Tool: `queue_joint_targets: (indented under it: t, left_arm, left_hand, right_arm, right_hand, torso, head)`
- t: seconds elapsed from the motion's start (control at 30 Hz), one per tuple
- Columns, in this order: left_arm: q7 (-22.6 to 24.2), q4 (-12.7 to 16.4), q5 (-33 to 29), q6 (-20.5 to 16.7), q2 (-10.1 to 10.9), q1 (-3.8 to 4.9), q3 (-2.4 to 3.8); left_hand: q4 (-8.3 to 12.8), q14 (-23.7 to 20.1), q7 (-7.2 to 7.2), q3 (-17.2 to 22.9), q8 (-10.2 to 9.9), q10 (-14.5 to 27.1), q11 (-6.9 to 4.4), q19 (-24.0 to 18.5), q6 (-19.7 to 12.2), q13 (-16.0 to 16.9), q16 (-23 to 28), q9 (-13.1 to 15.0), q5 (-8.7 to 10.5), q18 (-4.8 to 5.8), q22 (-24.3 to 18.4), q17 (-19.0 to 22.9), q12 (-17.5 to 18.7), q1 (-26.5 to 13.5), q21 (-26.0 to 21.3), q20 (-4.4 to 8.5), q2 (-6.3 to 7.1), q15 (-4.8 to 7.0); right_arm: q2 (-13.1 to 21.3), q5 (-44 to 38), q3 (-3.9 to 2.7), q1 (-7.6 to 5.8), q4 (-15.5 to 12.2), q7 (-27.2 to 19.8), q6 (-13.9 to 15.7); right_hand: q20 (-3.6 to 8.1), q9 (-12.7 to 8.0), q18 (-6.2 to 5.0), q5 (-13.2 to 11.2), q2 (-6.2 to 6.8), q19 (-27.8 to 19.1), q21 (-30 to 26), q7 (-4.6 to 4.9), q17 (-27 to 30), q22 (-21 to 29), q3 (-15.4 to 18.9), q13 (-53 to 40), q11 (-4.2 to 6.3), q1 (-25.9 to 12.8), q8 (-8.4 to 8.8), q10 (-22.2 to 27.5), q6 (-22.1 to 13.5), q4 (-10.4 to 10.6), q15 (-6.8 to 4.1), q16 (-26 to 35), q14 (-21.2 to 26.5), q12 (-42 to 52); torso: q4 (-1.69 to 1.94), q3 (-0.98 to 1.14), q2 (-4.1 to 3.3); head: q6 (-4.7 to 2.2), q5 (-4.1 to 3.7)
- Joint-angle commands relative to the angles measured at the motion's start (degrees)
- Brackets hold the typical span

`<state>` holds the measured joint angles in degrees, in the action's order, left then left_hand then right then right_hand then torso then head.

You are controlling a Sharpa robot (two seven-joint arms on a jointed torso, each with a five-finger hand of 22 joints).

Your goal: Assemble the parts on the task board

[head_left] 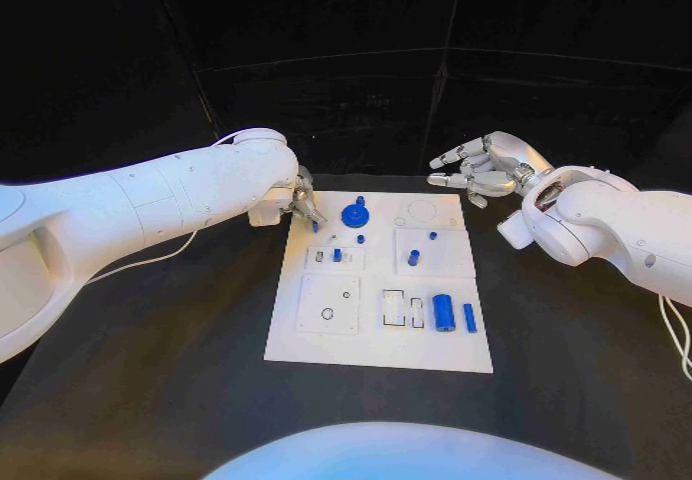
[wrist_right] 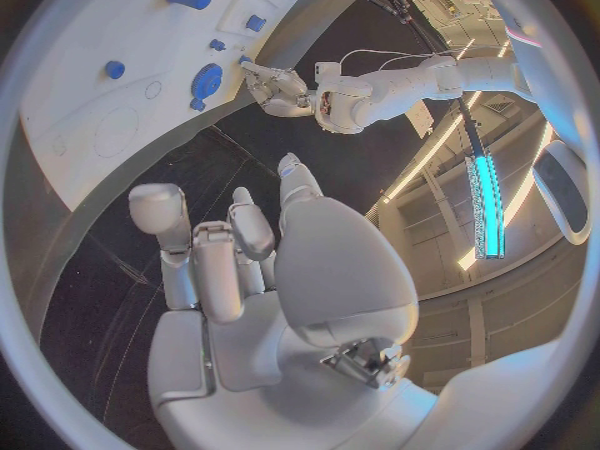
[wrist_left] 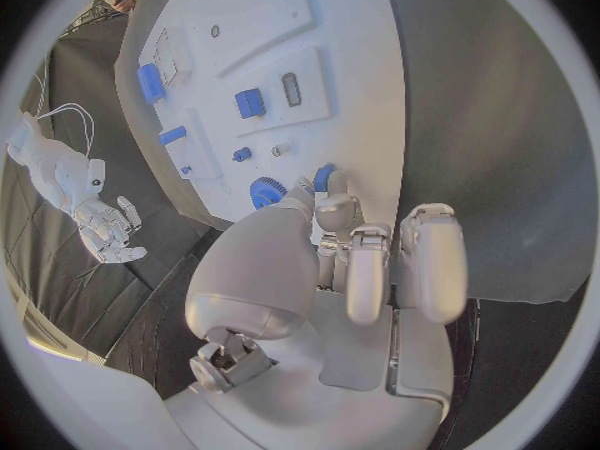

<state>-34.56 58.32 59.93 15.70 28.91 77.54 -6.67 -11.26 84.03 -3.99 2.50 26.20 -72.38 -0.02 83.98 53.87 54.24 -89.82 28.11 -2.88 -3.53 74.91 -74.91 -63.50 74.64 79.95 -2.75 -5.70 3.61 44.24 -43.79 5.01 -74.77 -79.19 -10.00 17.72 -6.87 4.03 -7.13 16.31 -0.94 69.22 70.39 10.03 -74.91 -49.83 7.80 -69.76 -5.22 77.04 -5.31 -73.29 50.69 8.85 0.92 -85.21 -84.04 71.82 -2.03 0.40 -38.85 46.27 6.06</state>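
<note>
Left hand at the far left corner of the task board, right hand lifted off to the side.

We see the task board [head_left: 378, 345] lying flat in the middle of the black table [head_left: 144, 380], with blue parts on it: a round toothed part [head_left: 355, 216] near the far edge, a cylinder [head_left: 444, 313] and a slim bar [head_left: 470, 318] side by side toward the near right, and a small block [head_left: 414, 258] in the middle. Our left hand [head_left: 300, 203] reaches down to the board's far left corner, fingers curled, with a small blue part [wrist_left: 324, 178] at its fingertips [wrist_left: 333, 210]; we cannot tell whether it grips that piece. Our right hand [head_left: 480, 168] hovers beyond the board's far right corner, fingers apart, holding nothing.
</note>
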Motion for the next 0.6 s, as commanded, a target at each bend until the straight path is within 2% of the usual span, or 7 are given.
queue_joint_targets:
  t: [0.03,0.2,0.27,0.33,0.37,0.5,0.6]
  left_arm:
    - [0.5,-0.1,-0.2,0.0,-0.1,0.05,0.02]
    - [0.5,0.0,-0.2,-0.3,-0.1,0.03,0.02]
    - [0.5,0.0,-0.2,-0.3,0.0,0.01,0.02]
    - [0.6,0.1,-0.2,-0.5,0.0,0.0,0.02]
    - [0.7,0.1,-0.2,-0.6,0.1,0.0,0.02]
    - [1.2,0.5,-0.4,-1.5,0.5,-0.02,0.02]
    - [1.5,1.3,-1.0,-2.9,1.2,-0.02,0.03]
  left_hand:
    - [1.6,6.0,0.33,2.2,0.0,0.2,-0.57,0.4,-0.1,-0.2,-0.2,-0.2,-0.18,0.44,2.1,-15.1,0.1,2.5,0.1,0.47,-0.69,0.48]
    - [5.5,6.0,0.32,7.7,-0.1,0.5,-0.64,0.3,-0.6,-0.6,-0.2,-0.5,-0.21,0.43,2.1,-15.1,0.8,6.6,0.0,0.71,-1.29,0.63]
    - [7.1,6.0,-0.5,12.9,0.8,0.5,-0.28,0.3,-0.8,-1.1,-0.2,0.1,-0.24,0.4,2.2,-15.1,1.4,5.8,-0.1,0.69,0.12,0.28]
    - [7.5,6.0,-0.04,15.5,1.2,0.3,-0.45,0.3,-1.0,-1.3,-0.2,0.4,-0.23,0.44,2.2,-15.1,1.4,4.6,-0.1,0.44,0.84,0.25]
    - [7.9,6.0,-0.28,19.3,2.0,0.1,-0.59,0.3,-1.2,-1.4,-0.2,1.0,-0.44,0.38,2.3,-15.1,1.5,2.7,-0.1,0.51,2.04,0.03]
    - [9.0,6.0,-0.06,24.8,3.0,-0.1,-0.38,0.3,-1.7,-1.5,-0.2,1.8,-0.25,0.39,2.3,-15.1,1.4,-0.1,-0.2,0.4,4.08,0.14]
    - [9.5,6.0,-0.08,27.2,3.5,-0.2,-0.43,0.2,-1.7,-1.5,-0.2,2.2,-0.21,0.38,2.2,-15.1,1.4,-1.2,-0.4,0.32,4.57,0.24]
  right_arm:
    - [0.0,0.2,-0.05,-0.09,-0.1,-0.3,-0.3]
    - [0.1,0.2,-0.05,-0.09,-0.1,-0.3,-0.3]
    - [0.1,0.2,-0.05,-0.09,-0.1,-0.3,-0.3]
    - [0.1,0.2,-0.05,-0.09,-0.1,-0.3,-0.3]
    - [0.1,0.2,-0.05,-0.09,-0.1,-0.3,-0.3]
    - [0.1,0.2,-0.05,-0.09,-0.1,-0.3,-0.4]
    - [0.2,0.2,-0.05,-0.09,-0.1,-0.3,-0.5]
  right_hand:
    - [0.0,-0.1,-0.33,0.1,-0.32,-0.2,-0.3,0.17,-5.7,0.0,0.4,-0.1,0.0,-0.1,-0.13,0.2,0.1,0.0,-0.17,0.2,-3.7,0.1]
    - [0.0,-0.1,-0.33,0.1,-0.32,-0.2,-0.3,0.17,-5.7,0.0,0.4,-0.1,0.0,-0.1,-0.13,0.2,0.1,0.0,-0.17,0.2,-3.7,0.1]
    - [0.0,-0.1,-0.33,0.1,-0.32,-0.2,-0.3,0.17,-5.7,0.0,0.4,-0.1,0.0,-0.1,-0.13,0.2,0.1,0.0,-0.17,0.2,-3.7,0.1]
    - [0.0,-0.1,-0.33,0.1,-0.32,-0.2,-0.3,0.17,-5.7,0.0,0.4,-0.1,0.0,-0.1,-0.13,0.2,0.1,0.0,-0.17,0.2,-3.7,0.1]
    - [0.0,-0.1,-0.33,0.1,-0.32,-0.2,-0.3,0.17,-5.7,0.0,0.4,-0.1,0.0,-0.1,-0.13,0.2,0.1,0.0,-0.17,0.2,-3.7,0.1]
    - [0.0,-0.1,-0.33,0.1,-0.32,-0.2,-0.3,0.17,-5.7,0.0,0.4,-0.1,0.0,-0.1,-0.13,0.2,0.1,0.0,-0.17,0.2,-3.7,0.1]
    - [0.0,-0.1,-0.33,0.1,-0.32,-0.2,-0.3,0.17,-5.7,0.0,0.4,-0.1,0.0,-0.1,-0.13,0.2,0.1,0.0,-0.17,0.2,-3.7,0.1]
  torso:
    - [-0.01,-0.01,0.01]
    - [0.03,-0.02,0.01]
    - [0.03,-0.02,0.02]
    - [0.03,0.0,0.01]
    - [0.03,0.0,0.01]
    - [0.01,-0.01,0.03]
    - [0.08,-0.01,0.08]
  head:
    - [0.03,-0.02]
    - [0.08,0.02]
    - [0.09,0.04]
    - [0.15,0.1]
    - [0.16,0.11]
    - [0.18,0.16]
    - [0.14,0.17]
